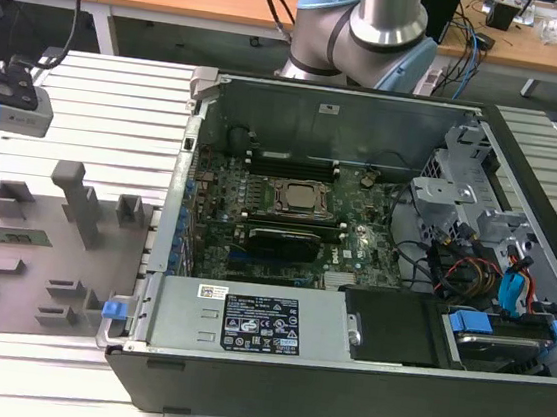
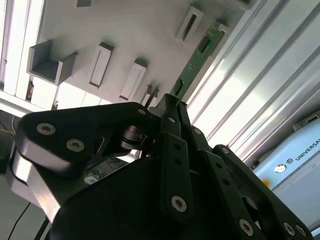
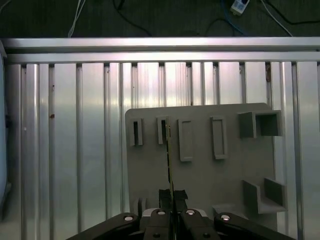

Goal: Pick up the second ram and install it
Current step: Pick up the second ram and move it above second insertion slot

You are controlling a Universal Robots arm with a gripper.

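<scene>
With claw clenched, gripped the second ram at nine o'clock of the computer case; looked edge-on in first wrist view, showed green face in second wrist view.

Tray lies to the exterior view's left of computer

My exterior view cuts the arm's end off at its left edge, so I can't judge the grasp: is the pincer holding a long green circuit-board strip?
Observer: Yes; in the second wrist view the black pincer is shut on one end of the long, thin green circuit-board strip.
Operator: Where's its free end?
Observer: In the first wrist view, edge-on, it ends beside a narrow slot in the flat grey holder plate.
</scene>
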